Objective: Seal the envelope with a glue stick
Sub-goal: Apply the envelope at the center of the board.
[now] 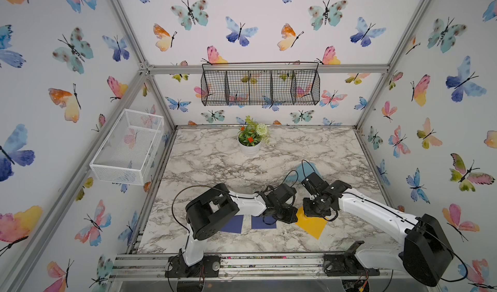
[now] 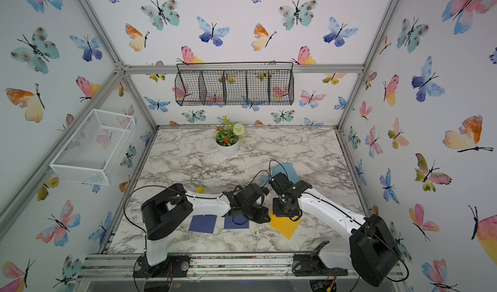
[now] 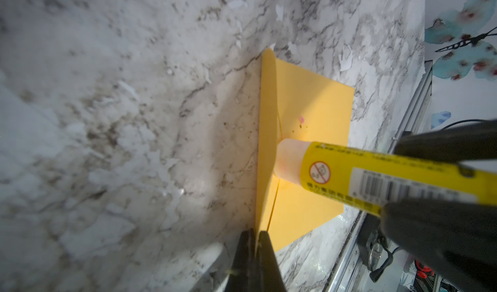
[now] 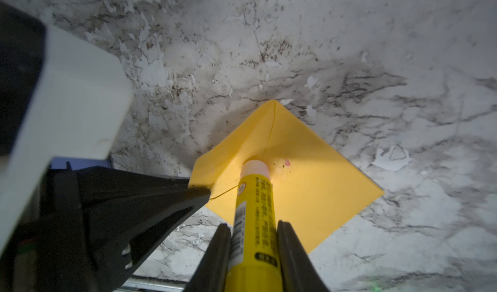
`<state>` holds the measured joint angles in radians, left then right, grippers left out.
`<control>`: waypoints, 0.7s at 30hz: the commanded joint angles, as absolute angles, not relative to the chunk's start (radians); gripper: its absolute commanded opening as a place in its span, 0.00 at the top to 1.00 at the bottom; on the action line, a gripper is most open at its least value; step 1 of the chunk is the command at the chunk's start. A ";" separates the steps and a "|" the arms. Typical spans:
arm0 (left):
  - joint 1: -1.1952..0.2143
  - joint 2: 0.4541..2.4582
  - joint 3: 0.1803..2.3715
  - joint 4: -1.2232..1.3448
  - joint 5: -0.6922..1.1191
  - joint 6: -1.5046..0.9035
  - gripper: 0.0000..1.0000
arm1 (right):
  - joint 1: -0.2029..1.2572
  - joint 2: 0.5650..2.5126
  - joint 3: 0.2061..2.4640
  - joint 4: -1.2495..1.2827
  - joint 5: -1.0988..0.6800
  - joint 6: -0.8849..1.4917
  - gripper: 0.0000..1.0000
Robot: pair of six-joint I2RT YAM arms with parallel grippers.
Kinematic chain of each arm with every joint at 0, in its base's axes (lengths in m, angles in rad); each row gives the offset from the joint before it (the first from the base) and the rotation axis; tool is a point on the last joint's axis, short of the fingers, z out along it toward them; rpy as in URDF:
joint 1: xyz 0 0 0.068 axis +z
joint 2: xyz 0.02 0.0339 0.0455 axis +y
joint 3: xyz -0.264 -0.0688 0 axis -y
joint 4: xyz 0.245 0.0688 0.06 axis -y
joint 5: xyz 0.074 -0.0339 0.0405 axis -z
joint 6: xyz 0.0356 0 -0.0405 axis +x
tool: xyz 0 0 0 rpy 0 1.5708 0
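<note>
A yellow envelope point(image 1: 312, 226) point(image 2: 285, 226) lies on the marble table near the front, under both wrists. In the left wrist view my left gripper point(image 3: 254, 234) is shut on the edge of the envelope's point(image 3: 317, 107) flap and holds the flap up off the body. My right gripper point(image 4: 254, 231) is shut on the yellow glue stick point(image 4: 255, 199), which has no cap on. The stick's white tip touches the envelope point(image 4: 322, 193) just under the raised flap. The glue stick point(image 3: 376, 175) shows its barcode label in the left wrist view. In both top views the wrists hide the fingertips.
Two dark blue sheets point(image 1: 232, 224) point(image 1: 263, 222) lie left of the envelope, and a light blue one point(image 1: 309, 169) behind the right arm. A small yellow object point(image 2: 200, 189) sits behind the left arm. A flower pot point(image 1: 250, 145) stands at the back. Wire baskets point(image 1: 261, 87) point(image 1: 129, 148) hang on the walls.
</note>
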<state>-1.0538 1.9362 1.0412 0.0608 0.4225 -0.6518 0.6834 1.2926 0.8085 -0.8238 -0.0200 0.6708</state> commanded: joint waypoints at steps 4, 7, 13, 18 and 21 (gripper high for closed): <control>-1.057 1.917 1.021 0.008 0.394 -0.652 1.00 | 0.687 1.308 0.795 -0.968 0.061 0.675 0.98; -1.057 1.913 1.019 0.009 0.393 -0.655 1.00 | 0.687 1.298 0.803 -1.014 0.137 0.686 0.98; -1.057 1.913 1.017 0.009 0.390 -0.658 1.00 | 0.687 1.298 0.736 -0.884 -0.066 0.659 0.98; -1.056 1.915 1.020 0.009 0.389 -0.658 1.00 | 0.687 1.290 0.734 -0.855 -0.095 0.663 0.98; -1.057 1.915 1.019 0.009 0.393 -0.657 1.00 | 0.687 1.284 0.772 -0.930 0.059 0.690 0.98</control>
<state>-1.0554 1.9347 1.0378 0.0639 0.4194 -0.6556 0.6823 1.2625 0.7879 -0.8341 -0.0147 0.6678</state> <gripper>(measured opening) 0.043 0.290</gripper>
